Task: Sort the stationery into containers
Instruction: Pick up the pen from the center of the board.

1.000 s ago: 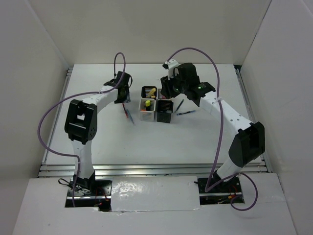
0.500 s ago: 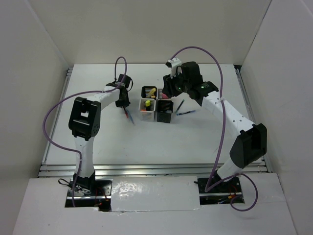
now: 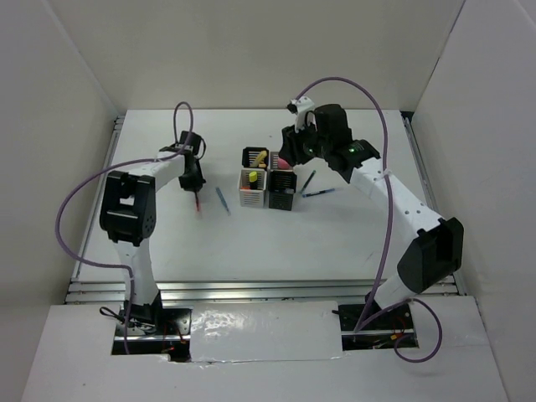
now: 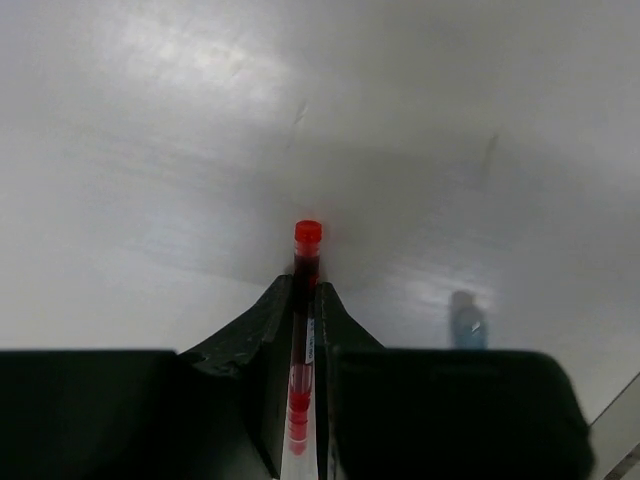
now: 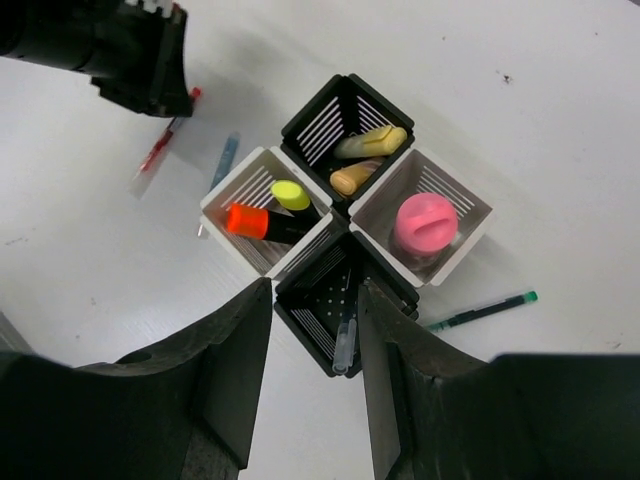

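Note:
Four containers (image 5: 348,215) stand in a cluster: two black, two white. The far black cup holds a peach highlighter (image 5: 355,177) and a pale yellow highlighter (image 5: 372,142). The left white cup holds an orange highlighter (image 5: 243,221) and a yellow highlighter (image 5: 290,195). In the right white cup is a pink highlighter (image 5: 427,223). A clear-capped pen (image 5: 345,343) leans in the near black cup. My right gripper (image 5: 313,300) hovers open above that cup. My left gripper (image 4: 305,290) is shut on a red pen (image 4: 307,235), left of the cluster (image 3: 268,180).
A blue pen (image 3: 222,199) lies on the table between the left gripper (image 3: 193,178) and the cups. A green pen (image 5: 480,310) and another dark pen (image 3: 308,179) lie right of the cluster. White walls enclose the table on three sides.
My left gripper closed on the red pen and carried it leftward, away from the blue pen. The right gripper has stayed over the cups.

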You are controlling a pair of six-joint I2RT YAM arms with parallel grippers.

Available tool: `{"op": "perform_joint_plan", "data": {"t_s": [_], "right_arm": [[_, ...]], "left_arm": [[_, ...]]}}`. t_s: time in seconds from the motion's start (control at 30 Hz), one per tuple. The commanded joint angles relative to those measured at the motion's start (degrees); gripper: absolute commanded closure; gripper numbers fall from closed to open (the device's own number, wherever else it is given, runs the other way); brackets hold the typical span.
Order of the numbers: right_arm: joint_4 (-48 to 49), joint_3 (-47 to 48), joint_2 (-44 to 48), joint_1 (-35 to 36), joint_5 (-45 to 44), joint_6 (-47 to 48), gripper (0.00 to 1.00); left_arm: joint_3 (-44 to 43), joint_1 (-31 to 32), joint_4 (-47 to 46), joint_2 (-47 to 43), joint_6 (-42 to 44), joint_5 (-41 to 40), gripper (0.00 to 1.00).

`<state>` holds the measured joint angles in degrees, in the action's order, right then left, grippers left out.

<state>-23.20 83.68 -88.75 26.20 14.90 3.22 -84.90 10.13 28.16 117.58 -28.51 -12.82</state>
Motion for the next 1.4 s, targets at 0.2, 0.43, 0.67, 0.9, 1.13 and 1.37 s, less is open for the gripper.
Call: {"op": "perform_joint_plan", "data": {"t_s": [0.2,0.43,0.67,0.9,1.13,1.37], "right_arm": [[-0.2,-0.1,9.5,1.0,10.5,7.7,0.52],[-1.2,-10.3,19.0,12.7,11.8,36.6,0.44],[18.8,-32.1,30.7,33.6,0.3,61.0,0.40],[24.7,-37.2,26.4,43.2,-4.6,73.1,0.40],[27.9,-34.2,20.4,45.6,-10.1,73.2,0.41],[27.0,-34.3,21.9,45.5,-12.8,72.9,0.44]], "left_arm": [[12.8,-11.3,-4.3,-26.8,-11.7,35.7,1.00],[21.4,-11.0,-8.2,-35.4,-27.6,62.9,1.00],[29.3,-4.8,-16.9,-40.7,-37.7,68.4,1.00],[31.9,-0.5,-17.1,-43.4,-38.9,67.2,1.00],[32.3,0.5,-16.3,-43.9,-38.4,66.1,1.00],[32.6,0.7,-15.9,-43.8,-37.7,65.3,1.00]]}}
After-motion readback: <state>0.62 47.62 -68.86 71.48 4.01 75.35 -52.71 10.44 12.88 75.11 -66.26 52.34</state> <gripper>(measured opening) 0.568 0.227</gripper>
